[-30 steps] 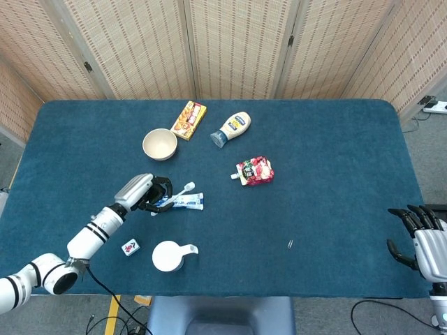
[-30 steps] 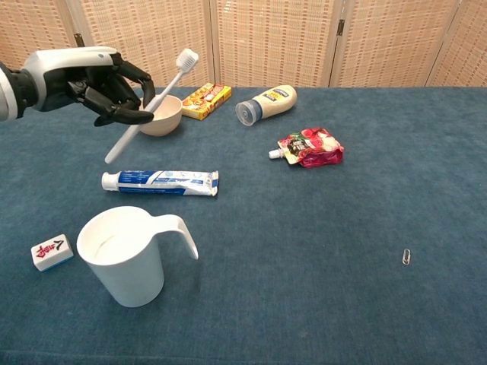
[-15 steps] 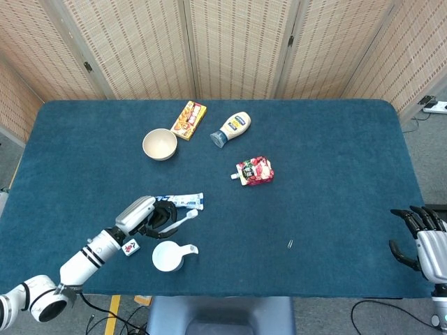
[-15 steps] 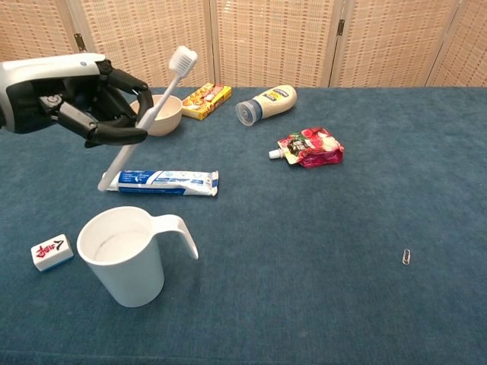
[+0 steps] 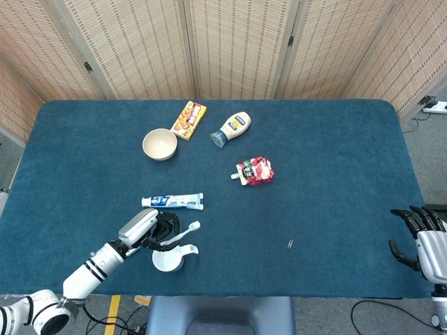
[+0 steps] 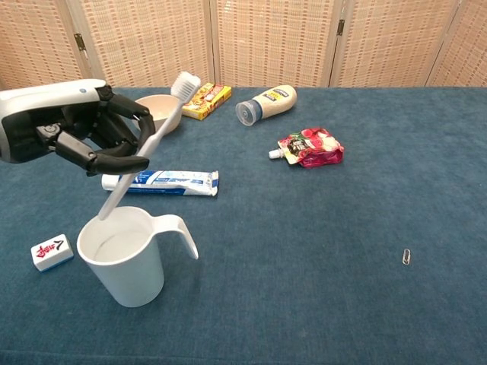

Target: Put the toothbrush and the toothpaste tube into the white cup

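Note:
My left hand (image 6: 84, 135) (image 5: 148, 229) grips a white toothbrush (image 6: 156, 129) (image 5: 183, 232), tilted with its bristle head up and its handle end just over the rim of the white cup (image 6: 125, 255) (image 5: 167, 259). The cup stands upright near the front edge, handle to the right. The blue and white toothpaste tube (image 6: 161, 182) (image 5: 172, 202) lies flat on the blue cloth behind the cup. My right hand (image 5: 419, 234) hangs at the table's far right edge, fingers apart, holding nothing.
A small tile (image 6: 52, 252) lies left of the cup. Further back are a cream bowl (image 5: 159, 144), a yellow box (image 5: 189, 119), a mayonnaise bottle (image 5: 231, 128) on its side and a red pouch (image 5: 255, 170). A paper clip (image 5: 290, 243) lies at the right.
My left hand has carried the toothbrush from over the toothpaste tube toward the front edge, level, until its handle end is over the cup's rim. The right hand has stayed put.

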### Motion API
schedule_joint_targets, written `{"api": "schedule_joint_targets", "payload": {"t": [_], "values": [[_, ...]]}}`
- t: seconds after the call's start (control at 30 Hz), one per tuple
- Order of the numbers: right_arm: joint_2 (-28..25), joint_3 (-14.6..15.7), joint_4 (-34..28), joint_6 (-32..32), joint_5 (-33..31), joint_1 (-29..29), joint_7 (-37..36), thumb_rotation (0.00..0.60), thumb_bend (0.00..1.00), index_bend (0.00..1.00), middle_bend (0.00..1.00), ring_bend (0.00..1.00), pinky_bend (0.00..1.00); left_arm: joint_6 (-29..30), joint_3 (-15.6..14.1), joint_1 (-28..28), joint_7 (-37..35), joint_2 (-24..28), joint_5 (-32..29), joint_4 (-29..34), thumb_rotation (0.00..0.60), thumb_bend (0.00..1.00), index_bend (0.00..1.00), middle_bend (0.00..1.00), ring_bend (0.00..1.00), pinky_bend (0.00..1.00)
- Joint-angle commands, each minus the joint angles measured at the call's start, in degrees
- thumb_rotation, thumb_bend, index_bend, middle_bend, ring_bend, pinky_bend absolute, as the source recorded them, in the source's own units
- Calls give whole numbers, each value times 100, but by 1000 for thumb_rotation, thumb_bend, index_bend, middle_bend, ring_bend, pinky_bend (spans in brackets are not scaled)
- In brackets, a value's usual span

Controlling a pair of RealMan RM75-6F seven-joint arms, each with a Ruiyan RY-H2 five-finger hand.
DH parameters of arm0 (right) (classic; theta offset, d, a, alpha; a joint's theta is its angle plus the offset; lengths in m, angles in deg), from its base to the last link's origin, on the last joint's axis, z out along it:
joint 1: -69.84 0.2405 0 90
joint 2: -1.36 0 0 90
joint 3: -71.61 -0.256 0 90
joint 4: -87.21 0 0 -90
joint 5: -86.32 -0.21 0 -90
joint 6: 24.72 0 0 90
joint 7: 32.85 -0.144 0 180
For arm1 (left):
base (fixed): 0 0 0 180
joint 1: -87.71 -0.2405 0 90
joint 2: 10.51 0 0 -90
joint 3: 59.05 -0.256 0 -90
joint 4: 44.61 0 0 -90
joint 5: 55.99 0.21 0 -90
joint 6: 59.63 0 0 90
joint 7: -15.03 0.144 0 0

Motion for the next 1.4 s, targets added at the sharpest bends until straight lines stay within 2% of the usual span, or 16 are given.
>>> {"api": "schedule_joint_targets", "payload": {"t": [0.03, 0.2, 0.43, 0.7, 0.97, 1.03, 1.1, 1.2, 1.27, 1.4], "values": [[3, 1, 5, 2, 1, 0, -4, 600, 278, 246, 284, 136, 122, 33, -36, -26, 108, -110, -55, -21, 600, 363, 617, 895, 781, 779], [4, 4, 12, 13, -4, 2, -7, 600, 278, 246, 284, 136, 122, 119, -105, -61, 390, -297, -34, -193, 600, 363, 616, 890, 775, 774], [-13, -3, -17, 26, 0, 18, 17, 600, 278, 246, 284, 136, 122, 303, -169, -140, 650, -442, 17, -417, 600, 363, 606, 851, 733, 713], [-21, -10, -60, 28, -6, 24, 56, 600, 278, 246, 284, 136, 122, 476, -249, -230, 602, -355, 119, -469, 600, 363, 577, 735, 609, 656], [-38, -11, -101, 10, 11, 25, 91, 600, 278, 246, 284, 136, 122, 634, -457, -353, 625, -220, 345, -426, 600, 362, 519, 641, 502, 622], [-40, -12, -108, 12, 1, 23, 94, 600, 278, 246, 284, 136, 122, 665, -497, -375, 625, -173, 391, -412, 600, 362, 478, 587, 458, 605], [-40, -11, -112, 13, 6, 25, 101, 600, 278, 246, 284, 136, 122, 706, -510, -387, 612, -135, 432, -399, 600, 360, 351, 476, 384, 568], [-42, -11, -118, 6, 18, 27, 105, 600, 278, 246, 284, 136, 122, 830, -456, -403, 475, -48, 462, -341, 600, 346, 132, 297, 219, 446], [-44, -15, -119, -4, 13, 23, 102, 600, 278, 246, 284, 136, 122, 891, -409, -395, 227, 69, 475, -254, 600, 335, 100, 274, 195, 419], [-51, -14, -126, -6, 11, 20, 108, 600, 278, 246, 284, 136, 122, 975, -195, -344, -239, 418, 354, -42, 600, 333, 117, 273, 195, 418]]}}
